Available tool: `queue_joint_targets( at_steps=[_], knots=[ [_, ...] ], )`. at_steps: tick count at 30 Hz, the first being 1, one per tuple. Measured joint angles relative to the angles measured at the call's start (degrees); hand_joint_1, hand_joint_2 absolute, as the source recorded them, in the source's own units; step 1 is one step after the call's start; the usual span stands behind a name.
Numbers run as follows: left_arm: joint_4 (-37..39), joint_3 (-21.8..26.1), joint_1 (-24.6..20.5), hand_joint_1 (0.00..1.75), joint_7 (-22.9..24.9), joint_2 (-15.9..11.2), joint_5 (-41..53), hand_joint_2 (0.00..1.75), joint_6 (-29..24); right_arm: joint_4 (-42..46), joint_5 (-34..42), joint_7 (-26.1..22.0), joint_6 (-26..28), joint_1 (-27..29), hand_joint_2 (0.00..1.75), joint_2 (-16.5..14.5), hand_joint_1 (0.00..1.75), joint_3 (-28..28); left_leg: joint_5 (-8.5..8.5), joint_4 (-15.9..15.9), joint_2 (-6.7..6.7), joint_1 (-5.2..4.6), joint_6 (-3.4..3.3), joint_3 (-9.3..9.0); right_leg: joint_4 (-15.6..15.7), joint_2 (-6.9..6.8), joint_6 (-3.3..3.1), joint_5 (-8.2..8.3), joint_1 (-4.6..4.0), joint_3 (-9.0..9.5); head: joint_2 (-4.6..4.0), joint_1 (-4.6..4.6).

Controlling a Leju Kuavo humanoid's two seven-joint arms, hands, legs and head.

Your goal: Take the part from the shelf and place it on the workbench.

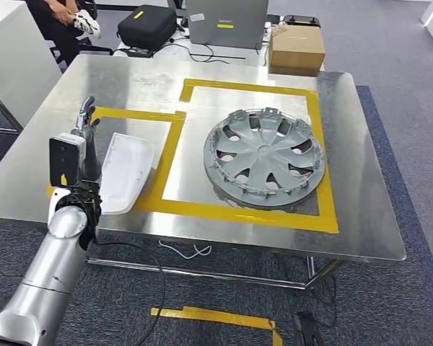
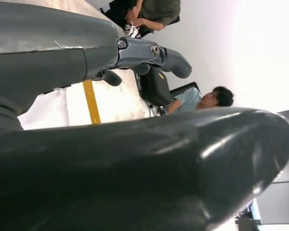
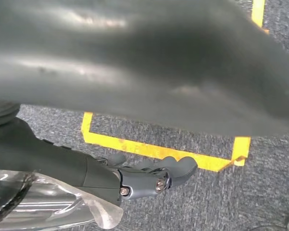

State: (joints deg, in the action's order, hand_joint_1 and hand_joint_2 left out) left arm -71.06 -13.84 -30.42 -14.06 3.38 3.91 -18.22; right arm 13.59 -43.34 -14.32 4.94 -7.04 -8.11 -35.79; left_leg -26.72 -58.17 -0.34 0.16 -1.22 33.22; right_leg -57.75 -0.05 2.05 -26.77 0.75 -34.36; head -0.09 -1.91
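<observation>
White part (image 1: pixel 124 171) lies flat on the tabletop (image 1: pixel 361 202), mostly inside the smaller yellow tape box (image 1: pixel 168 155) at the near left corner of the surface. Its long axis runs roughly from 1 o'clock to 7 o'clock in the head view, wider at the far end and narrowing toward the robot.

The left robot hand (image 1: pixel 88 140) stands just beside the part's left edge, so the part sits at 3 o'clock from it, very near; whether they touch I cannot tell. The fingers point up and away from the tabletop, and the left wrist view shows the thumb (image 2: pixel 143 168) and fingers (image 2: pixel 172 60) spread apart with nothing between them.

The right robot hand (image 3: pixel 150 175) hangs over the carpeted floor (image 3: pixel 216 202), well away from the part, fingers loosely extended and holding nothing.

A grey hubcap (image 1: pixel 264 156) fills the larger taped box, at 3 o'clock from the part and well apart from it.

Judging by how things lie, the part is already set down on the workbench, and the left robot hand, being the nearer one, needs only to draw off toward 9 o'clock without brushing the edge.
</observation>
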Motion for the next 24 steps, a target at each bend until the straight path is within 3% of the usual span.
queue_joint_targets(
  at_steps=[2, 4, 5, 6, 7, 10, 12, 14, 16, 17, 19, 21, 22, 24],
  knots=[
    [-0.33, 0.01, 0.05, 0.00, -0.11, -0.03, -0.32, 0.00, -0.21, 0.00, 0.00, 0.00, 0.02, -0.04, 0.00, 0.00, 0.00, 0.01, 0.53, 0.30, 0.11, 0.21, -0.79, 0.31, -3.86, 0.00, 0.45, -2.81, 0.05, -1.90, 0.00, -0.19],
    [-0.45, 0.01, 0.25, 0.00, -0.22, -0.10, -0.78, 0.00, -0.58, -0.01, 0.00, 0.02, 0.04, -0.03, 0.00, 0.00, 0.00, 0.01, 0.87, 0.28, 0.17, 0.10, -1.16, 0.87, -11.54, 0.00, 0.65, -6.86, 0.05, -5.17, 0.01, -0.34],
    [-0.46, 0.01, 0.45, 0.00, -0.27, -0.16, -1.06, 0.00, -0.76, -0.01, 0.00, 0.04, 0.04, 0.02, 0.00, 0.00, 0.00, 0.01, 1.04, 0.26, 0.19, 0.02, -1.25, 1.15, -14.74, 0.00, 0.67, -8.12, 0.05, -6.42, 0.01, -0.34],
    [-0.46, 0.03, 0.69, 0.00, -0.32, -0.23, -1.27, 0.00, -0.90, -0.02, 0.01, 0.07, 0.04, 0.07, 0.00, 0.00, 0.00, 0.01, 1.20, 0.23, 0.19, -0.07, -1.27, 1.39, -16.11, 0.00, 0.64, -8.37, 0.03, -6.76, 0.01, -0.34],
    [-0.48, 0.09, 0.92, 0.00, -0.35, -0.30, -1.46, 0.00, -1.02, -0.02, 0.01, 0.09, 0.05, 0.09, 0.00, 0.00, 0.00, 0.01, 1.34, 0.20, 0.18, -0.14, -1.24, 1.56, -15.04, 0.00, 0.49, -7.52, 0.00, -5.84, 0.01, -0.36],
    [-0.67, 0.46, 1.20, 0.00, -0.39, -0.48, -1.91, 0.00, -1.17, 0.00, 0.00, 0.11, 0.08, -0.13, 0.00, 0.02, 0.00, 0.01, 1.65, 0.05, 0.15, -0.38, -0.88, 1.81, -3.55, 0.01, -0.40, -3.06, -0.24, 1.05, 0.01, -0.35],
    [-0.87, 0.71, 1.23, 0.00, -0.42, -0.56, -2.09, 0.00, -1.20, 0.01, 0.00, 0.13, 0.08, -0.36, 0.00, 0.04, 0.00, 0.01, 1.99, -0.07, 0.18, -0.53, -0.32, 2.13, 0.52, 0.04, -0.78, -2.36, -0.44, 3.35, 0.01, -0.29],
    [-0.96, 0.84, 1.37, 0.00, -0.43, -0.64, -2.12, 0.00, -1.23, 0.01, 0.00, 0.17, 0.08, -0.34, 0.00, 0.04, 0.00, 0.01, 2.36, -0.10, 0.17, -0.53, 0.37, 2.40, 0.88, 0.04, -1.08, -2.09, -0.45, 3.37, 0.01, -0.29],
    [-1.02, 0.91, 1.46, 0.00, -0.43, -0.77, -2.12, 0.00, -1.26, 0.01, 0.00, 0.19, 0.08, -0.30, 0.00, 0.03, 0.00, 0.01, 1.20, -1.33, 0.14, -0.43, 0.99, 2.95, 1.19, -0.10, -1.68, -1.44, -0.23, 3.21, 0.01, -0.17],
    [-1.06, 0.95, 1.47, 0.00, -0.44, -0.86, -2.12, 0.00, -1.27, 0.01, 0.00, 0.19, 0.08, -0.35, 0.00, 0.02, 0.00, 0.01, -0.45, -3.51, 0.12, -0.34, 1.32, 3.78, 1.36, -0.18, -1.99, -1.12, -0.10, 3.05, 0.01, -0.04],
    [-1.11, 1.00, 1.65, 0.00, -0.45, -1.05, -2.13, 0.00, -1.29, 0.01, 0.00, 0.18, 0.06, -0.44, 0.00, 0.02, 0.00, 0.01, -4.97, -10.99, 0.13, -0.09, 1.93, 6.47, 1.35, -0.23, -2.35, -0.70, -0.09, 2.50, 0.00, 0.19],
    [-1.11, 1.01, 2.03, 0.00, -0.45, -1.18, -2.15, 0.00, -1.30, 0.01, 0.00, 0.19, 0.05, -0.39, 0.00, 0.02, 0.00, 0.01, -7.24, -16.41, 0.14, 0.12, 2.26, 8.01, 1.29, -0.23, -2.36, -0.32, -0.10, 1.94, 0.01, 0.20],
    [-1.11, 1.01, 2.14, 0.00, -0.45, -1.20, -2.15, 0.00, -1.30, 0.01, 0.00, 0.20, 0.05, -0.37, 0.00, 0.02, 0.00, 0.01, -6.72, -16.00, 0.14, 0.19, 2.30, 7.31, 1.24, -0.21, -2.29, -0.14, -0.10, 1.71, 0.01, 0.20],
    [-1.14, 1.01, 2.13, 0.00, -0.45, -1.24, -2.15, 0.00, -1.30, 0.01, 0.00, 0.20, 0.06, -0.35, 0.00, 0.02, 0.00, 0.01, -3.42, -9.12, 0.16, 0.30, 2.13, 3.04, 1.11, -0.17, -2.08, 0.11, -0.10, 1.45, 0.02, 0.21]
  ],
)
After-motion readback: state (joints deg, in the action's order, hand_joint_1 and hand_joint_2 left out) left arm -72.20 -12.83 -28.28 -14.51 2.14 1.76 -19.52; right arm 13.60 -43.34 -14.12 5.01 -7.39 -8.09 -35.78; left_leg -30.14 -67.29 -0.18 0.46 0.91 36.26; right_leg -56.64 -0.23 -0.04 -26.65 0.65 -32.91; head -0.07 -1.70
